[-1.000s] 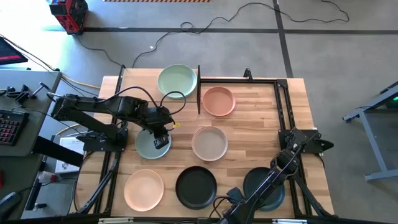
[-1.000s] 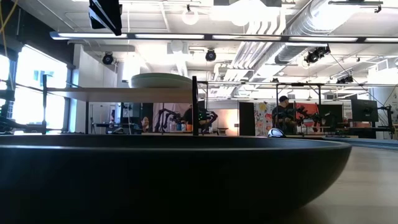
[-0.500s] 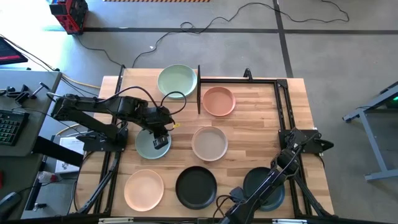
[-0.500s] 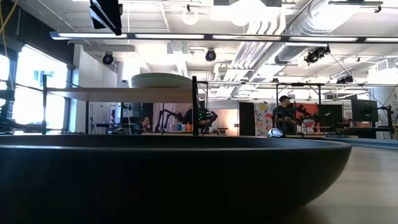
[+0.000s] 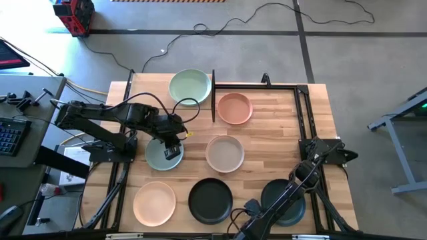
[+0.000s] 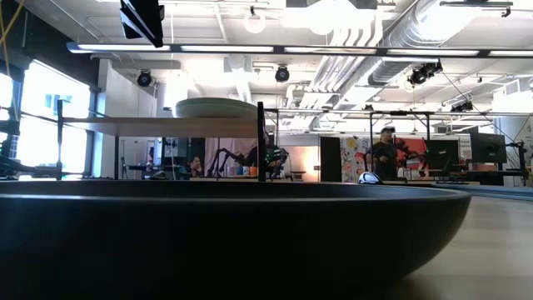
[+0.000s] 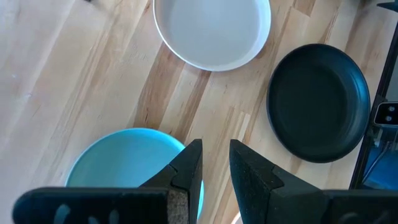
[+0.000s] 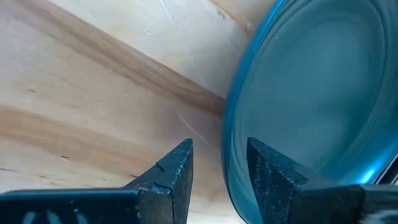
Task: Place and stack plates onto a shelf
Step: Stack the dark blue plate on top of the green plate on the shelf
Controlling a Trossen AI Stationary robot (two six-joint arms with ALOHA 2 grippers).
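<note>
**Over the blue-grey plate, left gripper above the rim**

At nine o'clock on the table (image 5: 267, 133), our left gripper (image 7: 214, 163) hangs above the blue-grey plate (image 5: 160, 155) rim with its fingers parted. At five o'clock our right gripper (image 8: 219, 163) hangs spread beside a dark plate (image 8: 323, 93). One pale green plate (image 5: 190, 86) sits on the shelf (image 6: 158, 127) at eleven o'clock.

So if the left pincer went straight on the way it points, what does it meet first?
Probably the bare table beside the blue-grey plate: the left pincer points down with bare table ahead of its fingertips, that plate's rim to one side. How far above it hangs is unclear.
</note>
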